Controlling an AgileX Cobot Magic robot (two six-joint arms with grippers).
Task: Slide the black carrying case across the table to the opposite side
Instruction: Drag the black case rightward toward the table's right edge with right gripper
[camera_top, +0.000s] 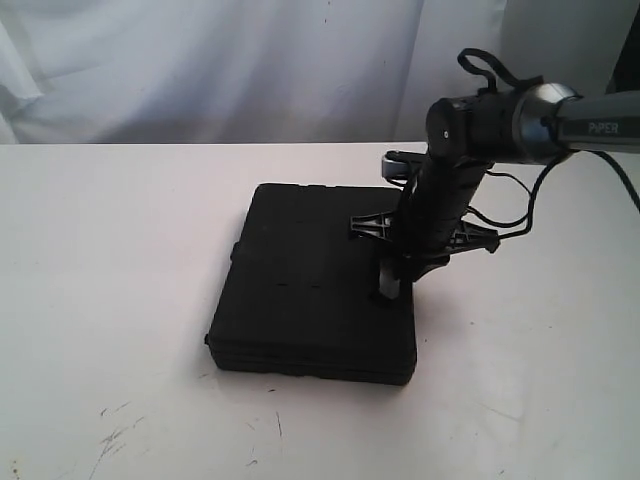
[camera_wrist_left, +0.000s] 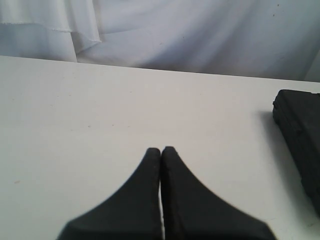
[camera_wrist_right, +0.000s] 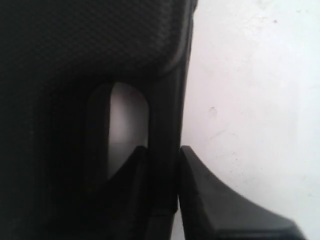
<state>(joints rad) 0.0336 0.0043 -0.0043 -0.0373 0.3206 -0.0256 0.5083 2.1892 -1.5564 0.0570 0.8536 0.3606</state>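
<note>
- Right wrist view: the right gripper (camera_wrist_right: 161, 155) has one finger on each side of the thin bar of the handle (camera_wrist_right: 167, 100). It looks pinched tight on that bar.
- The handle is part of the black carrying case (camera_wrist_right: 90, 40). White table (camera_wrist_right: 250, 100) shows through the handle hole and beside the case.
- Exterior view: the right arm (camera_top: 500, 120) comes in from the upper right of the frame. It bends down onto the right edge of the case.
- The case lies flat on the table, near the middle of the frame and a little to the right. There is bare white table all around it.
- Left wrist view: the left gripper (camera_wrist_left: 160, 150) has its two fingers pressed together with nothing in them. It hangs over bare table, well apart from the case. Only a corner of the case shows in that view.
- How far along: I think the grab is done, and the slide is what is left. The case is out in the middle of the table, not at an edge. I cannot tell which side it has to go to.
- Writing: "PiPER" in white letters on the right arm, at the upper right of the exterior frame.
- I see no words or stickers on the case. The table has only dark scratches near the lower left.
</note>
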